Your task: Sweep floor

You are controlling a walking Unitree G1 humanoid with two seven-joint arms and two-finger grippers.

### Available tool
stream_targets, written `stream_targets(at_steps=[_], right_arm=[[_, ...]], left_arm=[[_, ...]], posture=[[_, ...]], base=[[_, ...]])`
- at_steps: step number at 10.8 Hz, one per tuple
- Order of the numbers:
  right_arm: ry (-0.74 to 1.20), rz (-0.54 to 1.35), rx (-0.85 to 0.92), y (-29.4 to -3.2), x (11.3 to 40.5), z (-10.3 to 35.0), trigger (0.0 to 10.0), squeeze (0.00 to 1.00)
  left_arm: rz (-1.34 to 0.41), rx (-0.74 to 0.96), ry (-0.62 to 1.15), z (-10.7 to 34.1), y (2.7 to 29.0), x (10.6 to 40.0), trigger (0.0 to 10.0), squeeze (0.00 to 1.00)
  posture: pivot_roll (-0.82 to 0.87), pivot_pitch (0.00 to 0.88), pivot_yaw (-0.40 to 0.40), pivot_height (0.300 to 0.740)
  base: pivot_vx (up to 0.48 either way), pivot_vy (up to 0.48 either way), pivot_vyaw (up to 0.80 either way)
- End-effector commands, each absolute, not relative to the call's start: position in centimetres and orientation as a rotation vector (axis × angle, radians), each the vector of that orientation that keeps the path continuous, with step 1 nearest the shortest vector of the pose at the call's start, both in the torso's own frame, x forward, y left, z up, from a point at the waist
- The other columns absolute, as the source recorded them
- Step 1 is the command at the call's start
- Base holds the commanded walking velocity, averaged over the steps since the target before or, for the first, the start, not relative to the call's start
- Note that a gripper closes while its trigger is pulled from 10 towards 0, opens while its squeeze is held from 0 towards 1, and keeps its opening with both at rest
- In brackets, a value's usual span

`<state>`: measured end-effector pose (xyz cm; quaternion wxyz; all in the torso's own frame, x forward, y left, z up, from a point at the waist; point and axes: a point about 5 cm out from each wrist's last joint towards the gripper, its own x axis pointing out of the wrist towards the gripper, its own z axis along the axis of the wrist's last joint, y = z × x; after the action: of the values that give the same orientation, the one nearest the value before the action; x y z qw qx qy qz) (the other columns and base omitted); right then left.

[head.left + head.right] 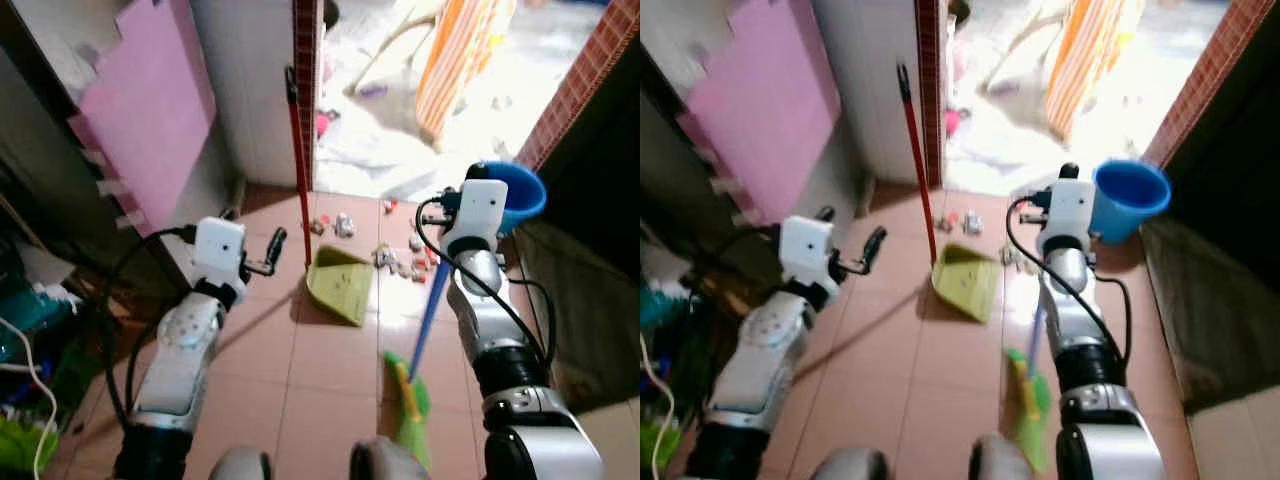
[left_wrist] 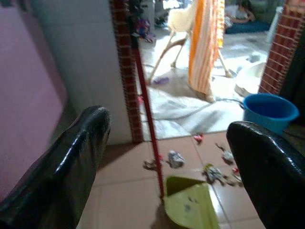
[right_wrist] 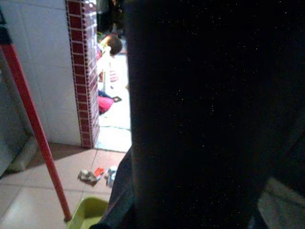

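A yellow-green dustpan (image 1: 340, 284) rests on the tiled floor, its long red handle (image 1: 299, 170) rising against the brick door post. Scraps of litter (image 1: 402, 262) lie scattered past it near the doorway. My right gripper (image 1: 434, 214) is shut on the blue handle (image 1: 431, 300) of a broom whose green head (image 1: 406, 398) sits on the tiles close to my feet. In the right wrist view the handle (image 3: 200, 114) blocks most of the picture. To the left of the dustpan, my left gripper (image 1: 274, 250) is raised and open, holding nothing. Its fingers (image 2: 71, 162) stand wide apart.
A blue bucket (image 1: 521, 195) stands at the right by a brick wall (image 1: 590, 70). A pink panel (image 1: 155, 110) leans at the left, with cables and clutter (image 1: 25, 360) below it. Beyond the doorway are an orange striped cloth (image 2: 205, 43), a chair and a person (image 2: 240, 9) sitting on the floor.
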<state>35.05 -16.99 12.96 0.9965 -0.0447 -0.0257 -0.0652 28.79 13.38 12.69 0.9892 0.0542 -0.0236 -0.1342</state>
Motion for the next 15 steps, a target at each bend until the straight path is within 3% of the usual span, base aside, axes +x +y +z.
stream_targets(at_steps=[1, 3, 4, 5, 6, 10, 15], right_arm=[[-0.073, -0.106, -0.071, -15.95, 35.2, 13.4, 10.0, 0.0], [-0.069, -0.113, -0.066, -16.03, 35.19, 13.3, 10.0, 0.0], [-0.076, -0.112, -0.066, -16.06, 35.16, 13.31, 0.0, 0.0], [-0.076, -0.103, -0.059, -15.93, 35.12, 13.24, 0.0, 0.0], [-0.072, -0.108, -0.067, -15.94, 35.14, 13.21, 10.0, 0.0], [-0.064, -0.103, -0.051, -16.01, 35.39, 13.32, 10.0, 0.0], [-0.079, -0.084, -0.072, -16.02, 35.68, 13.74, 10.0, 0.0]], left_arm=[[-0.257, 0.119, -0.023, 12.14, 13.95, 28.53, 10.0, 0.0], [-0.256, 0.116, -0.026, 12.21, 13.9, 28.57, 10.0, 0.0], [-0.256, 0.11, -0.029, 12.29, 13.83, 28.56, 10.0, 0.0], [-0.262, 0.106, -0.035, 12.39, 13.76, 28.53, 10.0, 0.0], [-0.269, 0.113, -0.041, 12.56, 13.74, 28.56, 10.0, 0.0], [-0.265, 0.105, -0.047, 12.7, 13.92, 28.57, 10.0, 0.0], [-0.255, 0.098, -0.032, 12.23, 13.18, 28.39, 10.0, 0.0]], posture=[[0.05, 0.112, -0.014, 0.74], [0.05, 0.113, -0.014, 0.74], [0.05, 0.113, -0.014, 0.74], [0.05, 0.111, -0.015, 0.74], [0.05, 0.111, -0.015, 0.74], [0.05, 0.115, -0.021, 0.74], [0.05, 0.113, -0.022, 0.74]], base=[[0.0, 0.0, 0.0], [0.0, 0.0, 0.0], [0.0, 0.0, 0.0], [0.0, 0.0, 0.0], [0.0, 0.0, 0.0], [0.278, 0.0, -0.53], [0.466, 0.0, 0.0]])
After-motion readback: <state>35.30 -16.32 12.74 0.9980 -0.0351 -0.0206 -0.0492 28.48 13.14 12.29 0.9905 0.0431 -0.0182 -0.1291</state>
